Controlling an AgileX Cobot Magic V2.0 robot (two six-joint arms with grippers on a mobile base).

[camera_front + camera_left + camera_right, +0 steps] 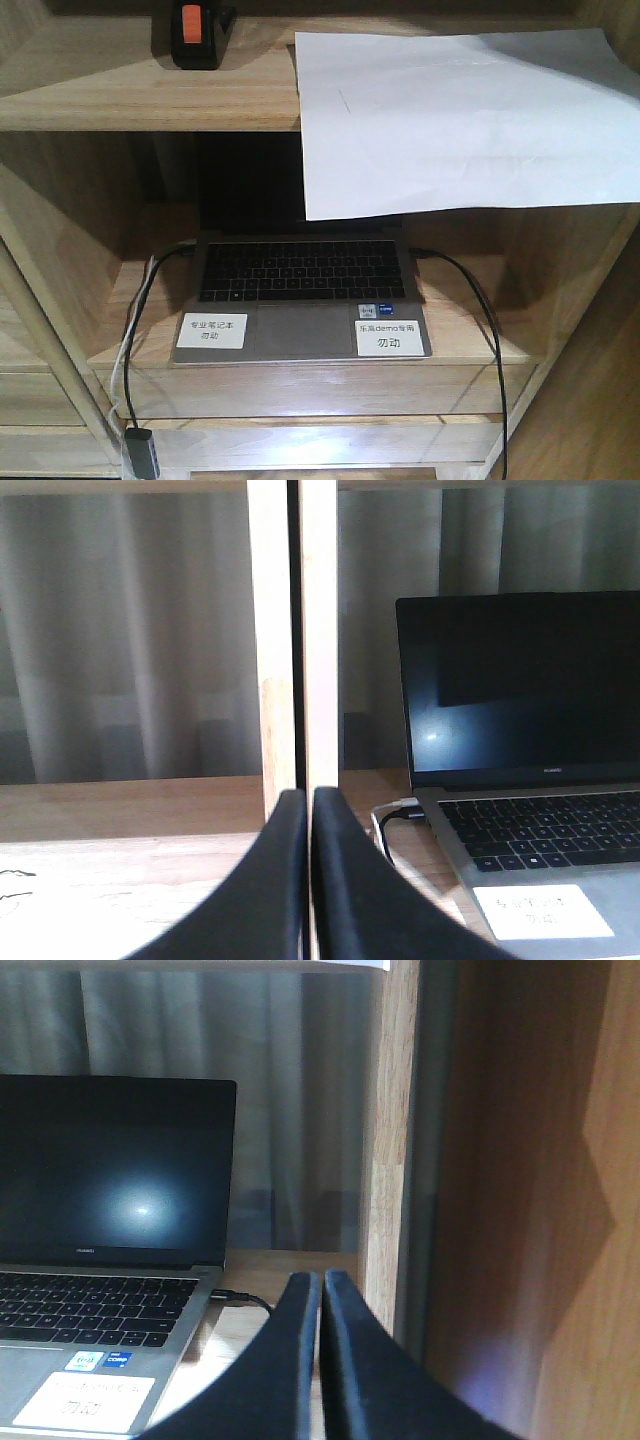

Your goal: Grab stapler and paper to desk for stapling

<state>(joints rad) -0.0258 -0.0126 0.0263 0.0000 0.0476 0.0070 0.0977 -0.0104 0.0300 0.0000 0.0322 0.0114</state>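
The black stapler [198, 35] with its orange-red patch stands on the upper shelf at the left in the front view. The white paper [460, 115] lies on the same shelf to the right, its front half hanging over the edge in front of the laptop screen. Neither arm shows in the front view. My left gripper [308, 800] is shut with nothing in it, facing a shelf post left of the laptop. My right gripper [322, 1282] is shut and empty too, pointing at the post right of the laptop. The desk is out of view.
An open laptop [300, 295] with white labels sits on the lower shelf of the wooden shelf unit [90, 100]. Black cables [480, 310] run from both its sides down over the shelf front. Vertical posts [290, 640] and a brown side panel [530, 1190] stand close ahead of the grippers.
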